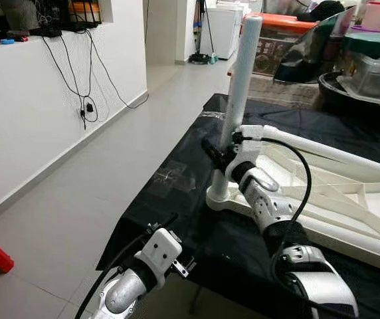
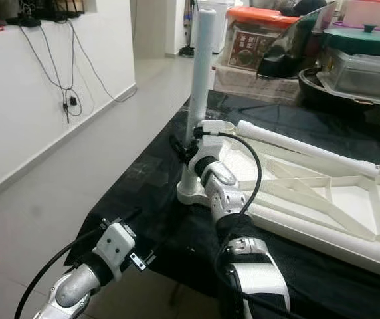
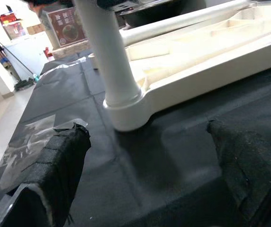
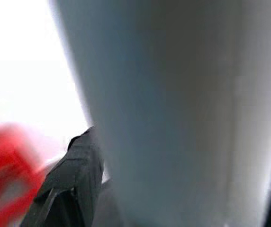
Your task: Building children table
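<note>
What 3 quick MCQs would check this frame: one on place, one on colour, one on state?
1. The upright white plastic table leg stands:
A. in the corner socket of the white upside-down tabletop
B. on the floor
C. in a box

2. The cloth under the tabletop is:
A. red
B. black
C. blue

3. The right claw is:
A. hanging idle
B. open around the leg
C. holding a cable

Answers: 1 A, the leg's foot sits in the socket at the tabletop's corner. 2 B, the cloth is dark throughout. 3 B, its fingers are open around the leg's lower part.

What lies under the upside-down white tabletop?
A black cloth covers the surface beneath the tabletop. What the cloth covers is hidden. The right gripper is open around the upright leg.
</note>
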Controlling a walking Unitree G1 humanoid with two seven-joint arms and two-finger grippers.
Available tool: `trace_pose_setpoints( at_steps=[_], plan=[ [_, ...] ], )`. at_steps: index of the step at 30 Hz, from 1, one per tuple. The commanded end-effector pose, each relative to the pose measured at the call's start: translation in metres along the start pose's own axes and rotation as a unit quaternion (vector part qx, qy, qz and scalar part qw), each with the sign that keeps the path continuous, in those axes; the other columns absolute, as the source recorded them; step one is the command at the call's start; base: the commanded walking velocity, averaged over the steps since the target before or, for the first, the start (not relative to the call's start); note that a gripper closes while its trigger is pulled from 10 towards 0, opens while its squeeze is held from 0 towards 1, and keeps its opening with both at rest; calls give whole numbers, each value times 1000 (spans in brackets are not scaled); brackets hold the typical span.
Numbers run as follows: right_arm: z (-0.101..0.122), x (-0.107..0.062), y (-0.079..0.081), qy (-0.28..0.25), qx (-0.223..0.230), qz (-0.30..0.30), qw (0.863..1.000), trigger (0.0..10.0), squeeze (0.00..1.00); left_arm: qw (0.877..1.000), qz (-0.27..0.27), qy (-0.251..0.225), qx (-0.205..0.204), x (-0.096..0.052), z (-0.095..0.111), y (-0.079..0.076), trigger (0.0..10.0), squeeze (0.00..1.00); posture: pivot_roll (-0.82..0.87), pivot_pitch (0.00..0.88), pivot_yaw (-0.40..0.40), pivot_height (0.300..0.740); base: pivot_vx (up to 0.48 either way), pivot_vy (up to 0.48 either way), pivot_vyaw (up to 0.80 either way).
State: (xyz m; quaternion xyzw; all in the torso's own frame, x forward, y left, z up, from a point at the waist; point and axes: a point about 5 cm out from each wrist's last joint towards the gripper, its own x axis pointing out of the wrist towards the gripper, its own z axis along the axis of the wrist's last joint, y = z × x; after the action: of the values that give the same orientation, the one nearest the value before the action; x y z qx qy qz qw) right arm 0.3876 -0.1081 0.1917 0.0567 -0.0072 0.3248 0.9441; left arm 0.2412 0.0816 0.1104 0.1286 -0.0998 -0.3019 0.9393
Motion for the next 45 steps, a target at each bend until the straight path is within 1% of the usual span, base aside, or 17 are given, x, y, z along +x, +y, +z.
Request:
trace_pose_setpoints(
  at_steps=[1, 7, 8, 11, 12, 15, 17, 18, 21, 24, 27, 39, 40, 41, 42, 44, 45],
  plan=[
    [-10, 12, 39, 49, -19, 182, 982, 10000, 0, 1000, -4, 5, -3, 0, -2, -2, 10000, 0, 199, 0, -87, 740, 0, 0, 0],
    [-17, 13, 57, 85, -43, 298, 950, 9137, 0, 1000, -3, 4, -2, 0, -1, -3, 10000, 0, 202, 0, -91, 740, 0, 0, 0],
    [-17, 14, 59, 89, -47, 308, 946, 1490, 0, 1000, -2, 4, -3, 0, -1, -3, 10000, 0, 200, 0, -90, 740, 0, 0, 0],
    [-18, 14, 59, 90, -49, 311, 945, 1490, 0, 1000, -2, 4, -3, 0, -1, -3, 10000, 0, 200, 0, -90, 740, 0, 0, 0],
    [-18, 18, 56, 89, -57, 272, 957, 0, 0, 1000, -2, 4, -3, 0, -1, -4, 10000, 0, 201, 0, -93, 740, 0, 0, 0],
    [-16, 23, 49, 84, -65, 200, 974, 0, 0, 1000, -2, 3, -4, 0, -1, -4, 10000, 0, 198, 0, -90, 740, 0, 0, 0],
    [-12, 25, 14, 77, -44, -45, 995, 0, 0, 1000, -1, 4, -5, 0, 0, -4, 10000, 0, 192, 0, -85, 740, 0, 0, 0],
    [-12, 25, 14, 77, -44, -45, 995, 0, 0, 1000, -1, 4, -5, 0, 0, -4, 10000, 0, 192, 0, -85, 740, 0, 0, 0],
    [-12, 13, -14, 69, -17, -218, 973, 0, 0, 1000, -1, 4, -6, 0, 0, -3, 10000, 0, 191, 0, -85, 740, 0, 0, 0],
    [-12, 12, -17, 67, -12, -233, 970, 0, 0, 1000, -2, 4, -6, 0, 0, -3, 10000, 0, 191, 0, -85, 740, 0, 0, 0],
    [-12, -6, -35, 41, -8, -380, 924, 0, 0, 1000, -2, 5, -6, 0, -1, -3, 10000, 0, 190, 0, -81, 740, 0, 0, 0],
    [-14, -18, -24, -3, 9, -503, 864, 353, 0, 1000, -3, 6, -5, 0, -2, -3, 10000, 0, 191, 0, -85, 740, 0, 0, 0],
    [-17, -8, -9, -11, 12, -466, 885, 10000, 667, 1000, -3, 6, -5, 0, -2, -3, 10000, 0, 193, 0, -86, 740, 0, 0, 0],
    [-17, -8, -9, -11, 12, -466, 885, 10000, 667, 1000, -3, 6, -5, 0, -2, -3, 10000, 0, 193, 0, -86, 740, 0, 0, 0],
    [-19, 0, 1, -23, 14, -424, 905, 10000, 1000, 1000, -3, 6, -5, 0, -2, -3, 10000, 0, 192, 0, -87, 740, 0, 0, 0],
    [-18, 5, 8, -37, 5, -391, 920, 10000, 1000, 1000, -3, 6, -5, 0, -2, -4, 10000, 0, 190, 0, -83, 740, 0, 0, 0],
    [-15, 9, 11, -57, -4, -349, 935, 10000, 0, 1000, -3, 6, -5, 0, -2, -4, 10000, 0, 191, 0, -86, 740, 0, 0, 0]
  ],
)
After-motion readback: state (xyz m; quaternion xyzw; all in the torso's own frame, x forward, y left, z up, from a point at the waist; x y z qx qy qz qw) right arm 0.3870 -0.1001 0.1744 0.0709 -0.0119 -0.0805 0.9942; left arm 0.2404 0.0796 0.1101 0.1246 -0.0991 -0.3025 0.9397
